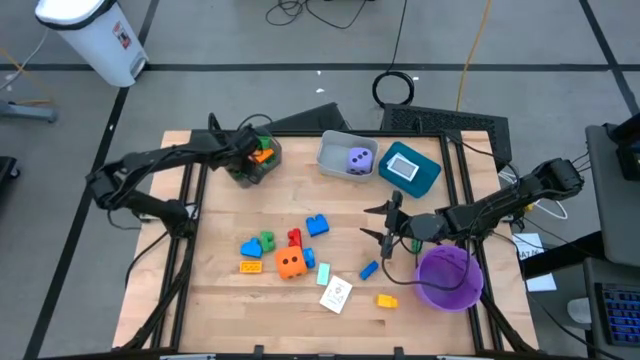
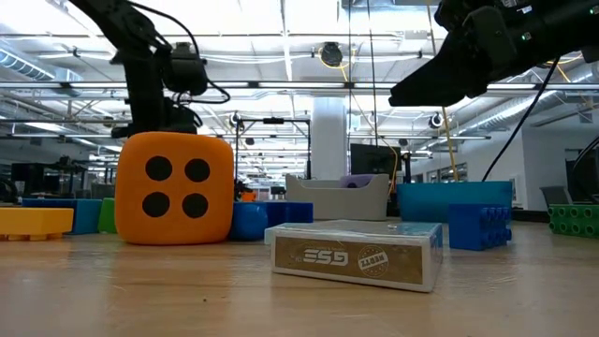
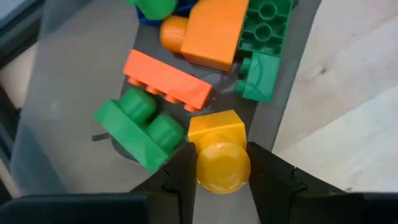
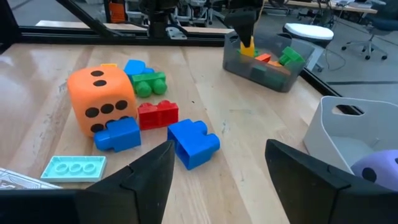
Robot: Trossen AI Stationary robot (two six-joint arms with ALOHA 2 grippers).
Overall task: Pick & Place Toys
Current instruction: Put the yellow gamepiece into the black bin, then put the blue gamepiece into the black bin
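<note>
Yellow block (image 3: 219, 152) gripped in left gripper (image 3: 217, 177) jaws over grey bin (image 1: 252, 163) crowded with blocks, right gripper (image 1: 385, 225) jaws held open facing blue block (image 4: 193, 142), orange die (image 4: 99, 99) nearby.

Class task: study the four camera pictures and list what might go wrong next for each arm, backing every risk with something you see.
1. The left gripper holds a yellow block over the grey bin, which already holds orange and green blocks. Dropped there, it may land on the pile and tip or roll out.
2. The right gripper, jaws open, hovers near the blue block, which lies close to the red block and orange die. Closing may nudge these neighbours.
</note>
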